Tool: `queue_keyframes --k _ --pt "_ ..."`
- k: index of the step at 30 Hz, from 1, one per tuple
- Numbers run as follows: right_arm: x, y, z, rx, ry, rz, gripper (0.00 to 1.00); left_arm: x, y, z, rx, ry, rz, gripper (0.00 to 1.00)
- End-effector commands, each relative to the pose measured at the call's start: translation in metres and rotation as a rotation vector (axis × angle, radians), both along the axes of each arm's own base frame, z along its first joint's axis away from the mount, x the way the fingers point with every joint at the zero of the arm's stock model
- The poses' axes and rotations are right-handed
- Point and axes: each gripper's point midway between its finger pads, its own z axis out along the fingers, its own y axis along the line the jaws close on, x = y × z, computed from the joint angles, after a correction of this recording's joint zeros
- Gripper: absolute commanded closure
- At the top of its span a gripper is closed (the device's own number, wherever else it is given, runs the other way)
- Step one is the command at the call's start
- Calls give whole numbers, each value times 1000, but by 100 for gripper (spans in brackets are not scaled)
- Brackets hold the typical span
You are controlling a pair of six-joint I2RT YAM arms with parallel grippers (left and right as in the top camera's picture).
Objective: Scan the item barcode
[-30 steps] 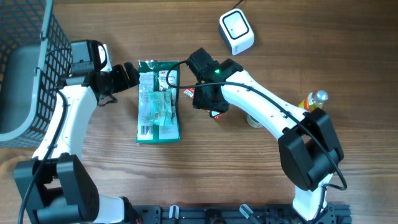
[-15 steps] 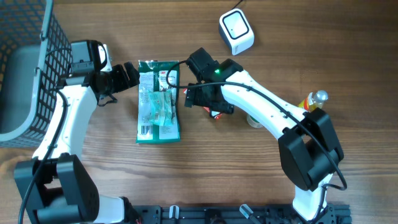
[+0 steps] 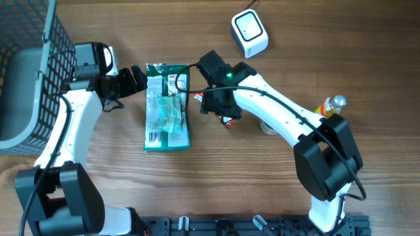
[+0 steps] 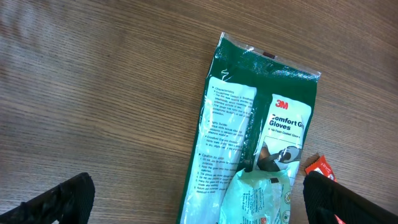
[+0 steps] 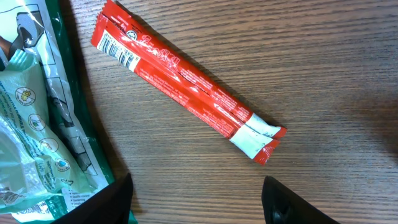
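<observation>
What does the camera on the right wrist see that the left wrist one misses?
Only the right wrist: the whole red stick packet with its barcode. Only the left wrist: the sealed top edge of the green glove pack and its 3M Comfort Gloves label. Both: that green pack, a corner of the red packet, the wooden table.

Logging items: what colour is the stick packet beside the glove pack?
Stick packet: red, white-tipped; best in right wrist view.

Red stick packet [image 5: 186,81], flat, diagonal
</observation>
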Motion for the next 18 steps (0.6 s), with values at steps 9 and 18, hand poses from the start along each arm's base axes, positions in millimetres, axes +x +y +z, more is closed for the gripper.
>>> queue_keyframes --k 9,18 --pt "0 -5 -7 -30 0 -4 40 4 5 9 13 -28 4 0" --pt "-1 -6 -8 -35 0 -4 41 4 5 9 13 -28 4 0"
